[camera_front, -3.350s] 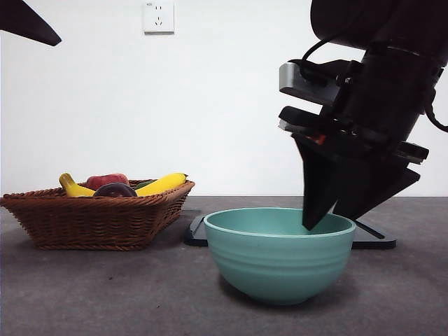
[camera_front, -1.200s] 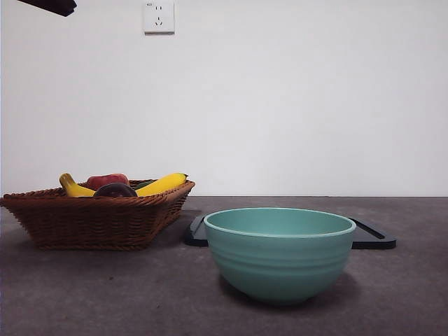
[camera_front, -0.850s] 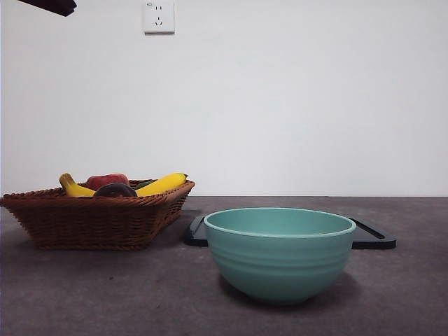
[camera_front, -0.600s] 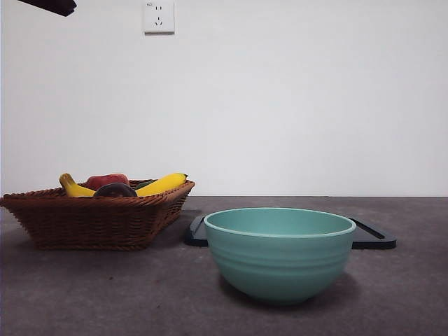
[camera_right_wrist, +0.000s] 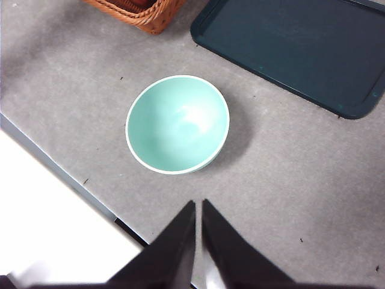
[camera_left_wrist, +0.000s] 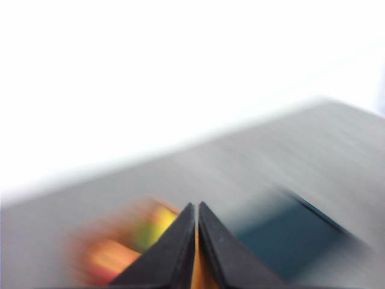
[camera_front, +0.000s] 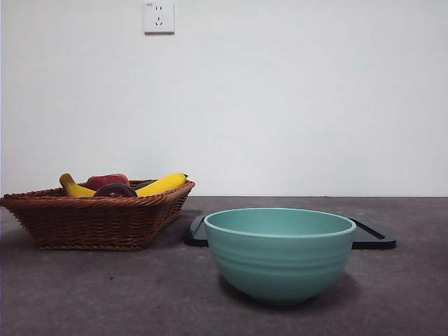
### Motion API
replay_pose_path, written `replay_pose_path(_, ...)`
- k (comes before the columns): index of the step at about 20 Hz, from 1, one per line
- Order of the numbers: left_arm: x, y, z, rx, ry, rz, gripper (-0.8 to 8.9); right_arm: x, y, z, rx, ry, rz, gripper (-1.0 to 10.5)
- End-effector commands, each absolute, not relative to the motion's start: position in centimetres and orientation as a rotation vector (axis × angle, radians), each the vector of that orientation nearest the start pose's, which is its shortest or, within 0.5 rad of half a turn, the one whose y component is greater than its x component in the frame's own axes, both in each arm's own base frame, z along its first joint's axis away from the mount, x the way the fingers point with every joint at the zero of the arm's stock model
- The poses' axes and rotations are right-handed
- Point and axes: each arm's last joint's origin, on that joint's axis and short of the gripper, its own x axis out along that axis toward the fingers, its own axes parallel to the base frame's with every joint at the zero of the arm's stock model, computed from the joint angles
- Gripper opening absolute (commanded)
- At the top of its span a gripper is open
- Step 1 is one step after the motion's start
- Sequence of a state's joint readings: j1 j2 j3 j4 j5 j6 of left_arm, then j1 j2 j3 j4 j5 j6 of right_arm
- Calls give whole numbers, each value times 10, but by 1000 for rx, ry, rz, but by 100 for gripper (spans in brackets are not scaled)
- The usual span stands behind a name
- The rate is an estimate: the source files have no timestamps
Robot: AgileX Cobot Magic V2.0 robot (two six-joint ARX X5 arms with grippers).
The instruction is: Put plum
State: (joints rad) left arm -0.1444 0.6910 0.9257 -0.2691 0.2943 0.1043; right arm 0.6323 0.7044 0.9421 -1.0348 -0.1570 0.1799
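The plum [camera_front: 115, 190] is a dark maroon round fruit lying in the wicker basket [camera_front: 98, 220] at the left, between a red fruit [camera_front: 106, 180] and a yellow banana [camera_front: 161, 185]. Neither arm shows in the front view. My right gripper [camera_right_wrist: 198, 206] hangs high above the table, shut and holding nothing, looking down on the empty teal bowl [camera_right_wrist: 177, 123]. My left gripper [camera_left_wrist: 197, 208] is shut too, and its picture is smeared by motion, with the basket [camera_left_wrist: 120, 247] only a blur beyond the jaws.
The teal bowl [camera_front: 279, 252] stands at the front centre of the grey table. A flat dark tray [camera_front: 371, 236] lies behind it, seen also as the tray [camera_right_wrist: 295, 48] from above. A second banana [camera_front: 71, 187] lies in the basket. The table's edge [camera_right_wrist: 54, 171] runs close to the bowl.
The large arm that hung over the bowl 2.7 s ago has gone from the front view. The black tip at the top left corner has now left it too. The fruit and bowl have not moved.
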Motion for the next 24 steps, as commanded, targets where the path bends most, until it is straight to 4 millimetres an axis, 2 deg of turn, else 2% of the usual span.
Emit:
replay_pose_path(1,122,-15,378,135,-95,-253,7,87,70,326,-33,836,682,5)
replay_pose_path(3,108,-5,360,150,-150,-94,7,87,70,326,-33,836,682,5)
replay_pose_path(6,94,4,321,159,-171,70,7,87,70,326,-33,836,682,5)
replay_pose_path(11,89,11,249,170,-102,157,7,87,70,326,-33,836,682,5)
replay_pose_path(14,90,12,215,166,-60,166,7,87,70,326,-33,836,682,5)
replay_pose_path(18,93,13,186,157,-20,162,7,87,70,326,-33,836,682,5)
replay_pose_path(24,96,13,162,109,56,155,7,87,70,326,-33,836,682,5)
